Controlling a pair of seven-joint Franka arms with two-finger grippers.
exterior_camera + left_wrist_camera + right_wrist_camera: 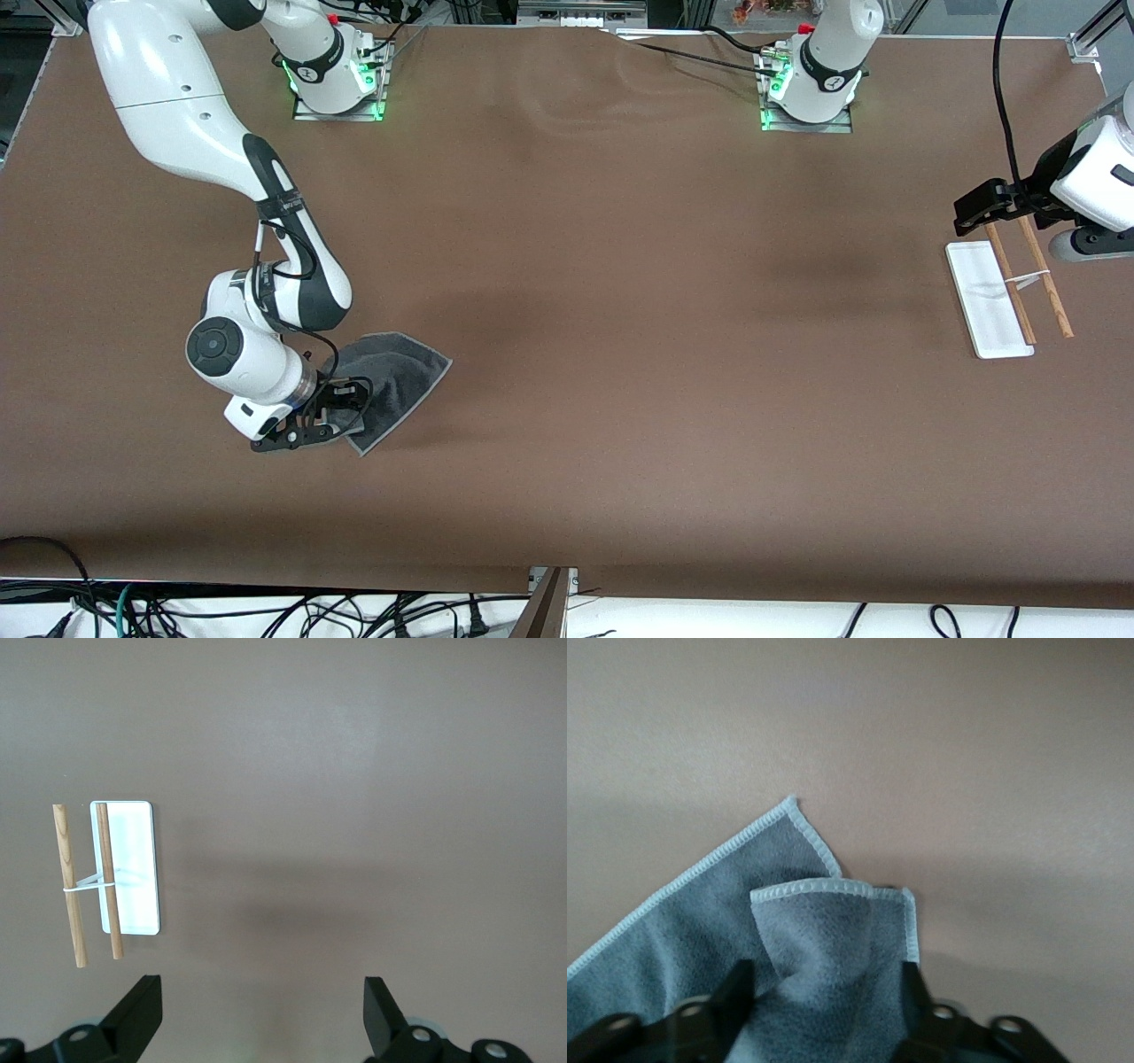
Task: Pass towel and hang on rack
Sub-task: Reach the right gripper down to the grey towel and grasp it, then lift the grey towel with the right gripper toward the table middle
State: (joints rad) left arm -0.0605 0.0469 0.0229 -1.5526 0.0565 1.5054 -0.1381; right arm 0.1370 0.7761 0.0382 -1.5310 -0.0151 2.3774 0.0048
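Right end effector (306, 425) sits lowest in your front view, down on the towel (399, 381) at the right arm's end of the surface (620, 354). Your right wrist view shows its fingers (731, 992) straddling a raised fold of the towel (824, 948), one on each side and partly closed in around it; you can't tell from the frames whether the cloth is actually pinched. Towel is dark grey with a lighter stitched border, lying crumpled on the brown surface, one corner folded up over the rest and one corner pointing toward the middle of the surface.

Moving across your front view, the middle of the surface carries nothing you need to note.

Rack (1001, 297) stands at the left arm's end of the surface, well apart from the towel: flat white base, two thin wooden rods side by side joined by a white piece. Left end effector (974, 208) hangs in the air high above the surface, and that arm waits. Your left wrist view shows its fingers (142, 1010) spread wide with nothing between them, the rack (133, 868) off to one side below.
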